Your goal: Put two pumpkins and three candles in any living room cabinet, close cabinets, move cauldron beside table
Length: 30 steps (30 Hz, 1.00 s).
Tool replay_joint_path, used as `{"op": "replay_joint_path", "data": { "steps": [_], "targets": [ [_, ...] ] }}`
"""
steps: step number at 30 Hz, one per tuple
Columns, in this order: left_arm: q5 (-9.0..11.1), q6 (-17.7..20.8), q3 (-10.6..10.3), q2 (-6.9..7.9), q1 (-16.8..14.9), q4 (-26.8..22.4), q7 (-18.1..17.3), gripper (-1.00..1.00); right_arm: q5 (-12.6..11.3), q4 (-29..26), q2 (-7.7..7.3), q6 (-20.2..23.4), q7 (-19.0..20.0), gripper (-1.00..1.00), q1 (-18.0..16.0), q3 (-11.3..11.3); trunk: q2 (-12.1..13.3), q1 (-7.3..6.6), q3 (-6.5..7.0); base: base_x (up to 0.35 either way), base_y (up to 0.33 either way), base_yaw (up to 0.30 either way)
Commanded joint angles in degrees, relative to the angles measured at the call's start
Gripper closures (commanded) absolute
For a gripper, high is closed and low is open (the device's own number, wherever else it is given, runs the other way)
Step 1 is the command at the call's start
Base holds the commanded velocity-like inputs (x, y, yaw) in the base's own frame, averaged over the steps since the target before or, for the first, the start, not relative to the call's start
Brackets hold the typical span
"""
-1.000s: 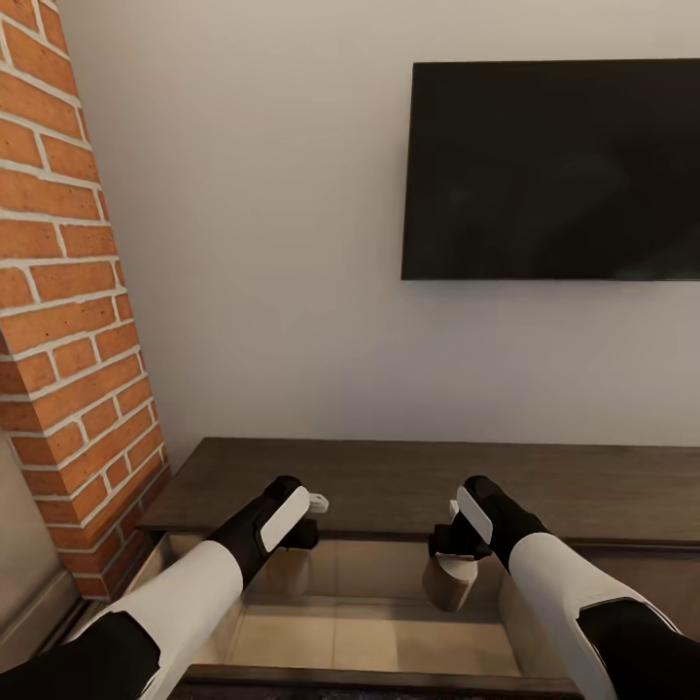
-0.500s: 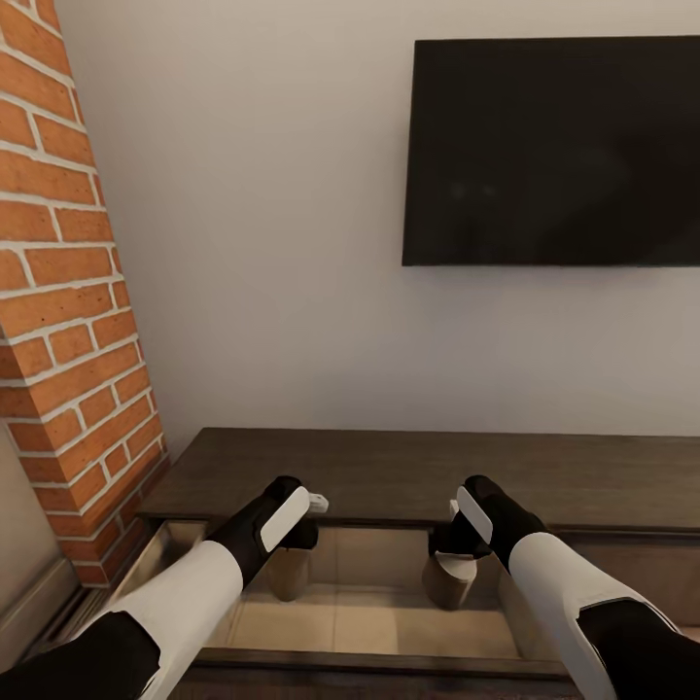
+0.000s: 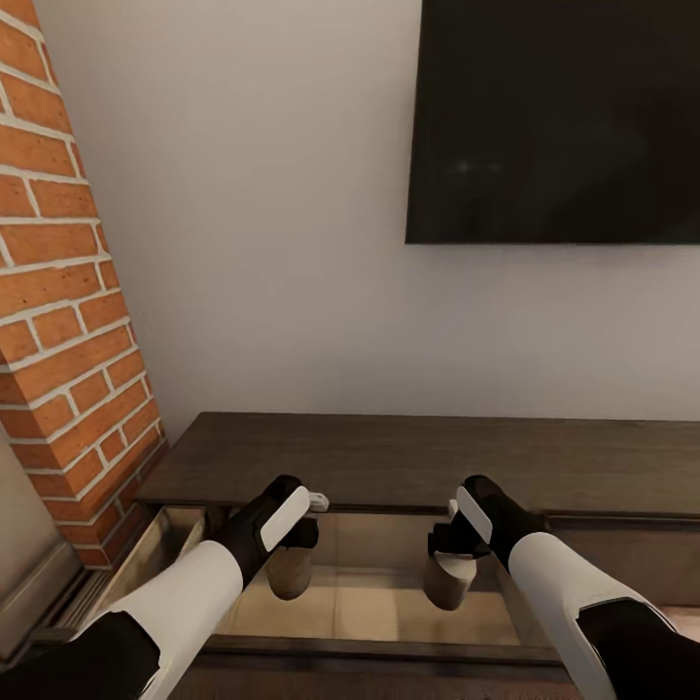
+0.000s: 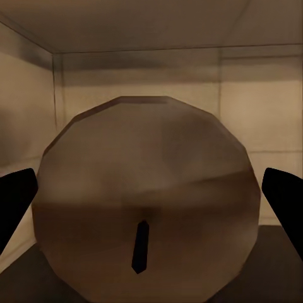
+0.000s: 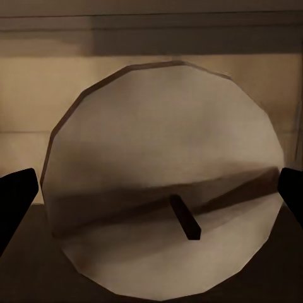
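At the far left of my head view a red brick column (image 3: pixel 58 292) runs down to the floor, right beside the end of the dark wood cabinet (image 3: pixel 408 462), whose flat top crosses the lower middle of the frame. Below that top, a pale-lined drawer (image 3: pixel 369 608) stands pulled open toward me, and both my arms reach down over it. My left gripper (image 3: pixel 292 544) is clamped on a candle (image 3: pixel 290 572), a stubby grey-beige cylinder hanging upright over the drawer's left half; in the left wrist view its wick end (image 4: pixel 148 202) sits between the two dark fingers (image 4: pixel 16 202), with pale drawer walls behind. To the right, my right gripper (image 3: pixel 453 552) grips a second candle (image 3: pixel 449 581) the same way above the drawer's right half, its round top (image 5: pixel 167 196) sitting between the fingertips (image 5: pixel 16 196). A dark television (image 3: pixel 554 117) hangs on the white wall in the upper right.
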Motion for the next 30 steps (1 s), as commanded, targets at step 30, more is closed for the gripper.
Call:
{"op": "replay_joint_path", "data": {
  "steps": [30],
  "targets": [
    [0.6, -0.3, -0.3, 0.05, -0.1, -0.3, 0.5, 1.0, -0.6, -0.2, 0.2, 0.2, -0.3, 1.0, 0.0, 0.4, -0.4, 0.65, -5.82, 0.0, 0.0, 0.0]
  ]
}}
